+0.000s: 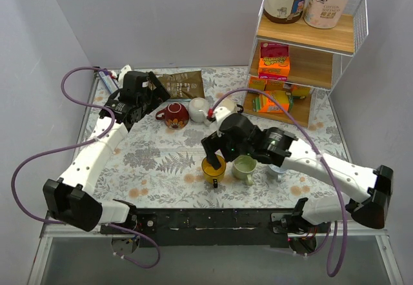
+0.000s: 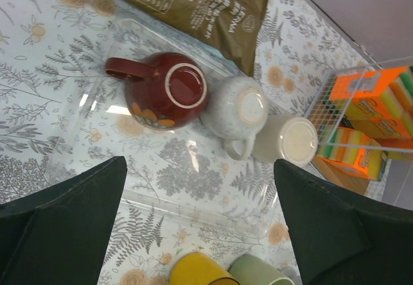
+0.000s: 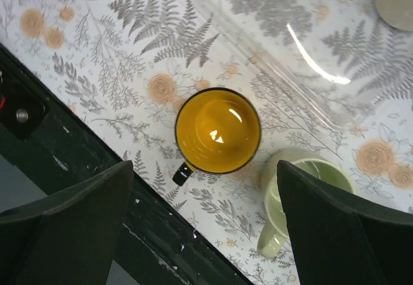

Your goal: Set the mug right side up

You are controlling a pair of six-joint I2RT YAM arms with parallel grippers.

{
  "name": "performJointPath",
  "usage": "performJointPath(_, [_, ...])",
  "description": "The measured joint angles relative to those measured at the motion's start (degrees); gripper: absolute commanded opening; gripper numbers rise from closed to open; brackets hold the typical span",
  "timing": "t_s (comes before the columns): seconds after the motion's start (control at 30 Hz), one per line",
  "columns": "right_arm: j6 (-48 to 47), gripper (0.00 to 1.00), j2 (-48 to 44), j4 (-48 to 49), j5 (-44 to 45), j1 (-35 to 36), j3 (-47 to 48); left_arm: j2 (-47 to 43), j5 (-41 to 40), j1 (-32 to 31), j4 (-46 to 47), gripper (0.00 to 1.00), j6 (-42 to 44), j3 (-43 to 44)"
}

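Three mugs stand upside down in a clear tray (image 2: 193, 202): a dark red one with a flower print (image 2: 164, 91), a speckled grey-white one (image 2: 239, 108) and a cream one (image 2: 287, 140). In the top view they sit at the back middle, the red mug (image 1: 173, 114) leftmost. A yellow mug (image 3: 217, 130) and a pale green mug (image 3: 303, 188) stand upright near the front edge. My left gripper (image 2: 200, 227) is open and empty, above the tray's near edge, short of the red mug. My right gripper (image 3: 203, 220) is open and empty, hovering over the yellow mug.
A brown bag (image 1: 181, 82) lies behind the mugs. A wire shelf rack (image 1: 310, 46) with boxes, sponges and jars stands at the back right. The black table edge (image 3: 77, 188) runs close below the yellow mug.
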Motion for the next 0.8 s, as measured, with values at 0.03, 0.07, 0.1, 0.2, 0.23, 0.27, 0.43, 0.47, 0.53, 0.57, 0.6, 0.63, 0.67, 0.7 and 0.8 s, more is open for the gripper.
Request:
performJointPath(0.03, [0.66, 0.98, -1.75, 0.26, -0.24, -1.73, -0.9, 0.37, 1.03, 1.49, 0.55, 0.98, -0.02, -0.92])
performJointPath(0.07, [1.11, 0.98, -3.5, 0.5, -0.59, -3.41, -1.77, 0.79, 1.99, 2.73, 1.2, 0.98, 0.0, -1.81])
performJointPath(0.1, [1.46, 0.98, -4.85, 0.66, -0.81, -4.7, -2.43, 1.18, 2.62, 3.85, 1.99, 0.98, 0.02, -2.62])
performJointPath(0.2, [2.58, 0.98, -9.2, 1.49, -2.34, -8.57, -4.68, 3.19, 4.61, 6.88, 6.12, 0.98, 0.48, -6.05])
performJointPath(0.23, [2.75, 0.98, -10.16, 1.6, -2.86, -9.38, -5.07, 3.8, 4.85, 7.48, 7.85, 0.98, 0.76, -7.54])
performJointPath(0.27, [2.93, 0.98, -10.88, 1.81, -3.37, -9.92, -5.35, 4.31, 4.98, 7.8, 10.12, 0.98, 1.11, -9.29])
performJointPath(0.43, [4.0, 0.97, -12.07, 2.67, -5.22, -11.5, -6.93, 5.64, 6.64, 8.0, 19.78, 0.98, 3.74, -16.0])
performJointPath(0.47, [4.07, 0.97, -12.0, 2.78, -5.6, -11.8, -7.19, 6.19, 6.97, 8.0, 21.16, 0.98, 4.11, -16.2])
performJointPath(0.53, [4.04, 0.94, -11.65, 3.39, -6.32, -12.79, -7.56, 6.95, 7.74, 8.0, 23.21, 0.98, 4.61, -16.2])
performJointPath(0.57, [3.89, 0.92, -11.08, 3.91, -6.71, -13.51, -7.56, 7.06, 8.07, 8.0, 23.91, 0.98, 4.74, -16.2])
performJointPath(0.6, [3.78, 0.91, -9.7, 4.96, -7.54, -14.27, -7.45, 7.06, 8.26, 8.0, 24.37, 0.98, 4.87, -16.22])
performJointPath(0.63, [3.61, 0.9, -8.85, 5.57, -7.89, -15.37, -7.39, 6.91, 8.35, 8.0, 24.68, 0.98, 4.98, -16.24])
performJointPath(0.67, [3.04, 0.88, -7.1, 6.64, -8.83, -16.39, -7.15, 6.62, 8.48, 8.0, 24.96, 0.98, 5.11, -16.37])
performJointPath(0.7, [2.29, 0.87, -4.76, 7.69, -9.7, -17.35, -6.62, 6.12, 8.55, 8.0, 25.09, 0.98, 5.16, -16.68])
performJointPath(0.8, [-0.52, 0.84, 3.82, 10.82, -11.76, -19.26, -3.8, 4.0, 9.42, 8.0, 24.55, 0.98, 5.35, -17.49])
